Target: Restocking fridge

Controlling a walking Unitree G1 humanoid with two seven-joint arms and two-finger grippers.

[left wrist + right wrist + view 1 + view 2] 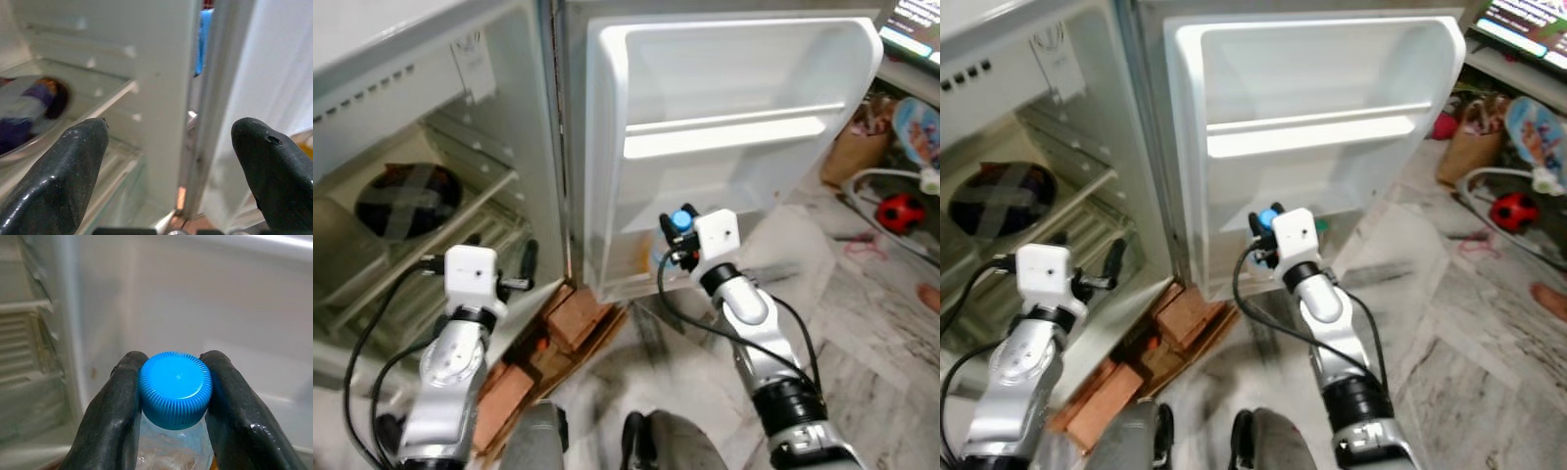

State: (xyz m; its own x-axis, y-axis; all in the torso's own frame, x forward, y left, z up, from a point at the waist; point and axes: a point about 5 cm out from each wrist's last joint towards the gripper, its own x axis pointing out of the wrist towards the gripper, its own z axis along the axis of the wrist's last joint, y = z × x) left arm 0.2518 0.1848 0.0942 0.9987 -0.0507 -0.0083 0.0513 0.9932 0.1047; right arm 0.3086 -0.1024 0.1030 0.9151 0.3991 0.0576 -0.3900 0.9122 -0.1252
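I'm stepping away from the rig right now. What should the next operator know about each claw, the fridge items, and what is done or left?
Right claw: shut on the blue ribbed cap of the clear plastic bottle, held at the lower part of the open white fridge door.
Left claw: open and holding nothing, facing the fridge interior beside the door's hinge edge.
A dark round dish sits on an inner shelf.
Done: bottle grasped and brought to the door.
Left: release it in the door's lower bin.

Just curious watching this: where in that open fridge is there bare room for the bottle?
The white door's upper shelf behind its rail looks bare. Low on the door, the right gripper holds the blue-capped clear plastic bottle. Inside, the dark round dish crowds the glass shelf.
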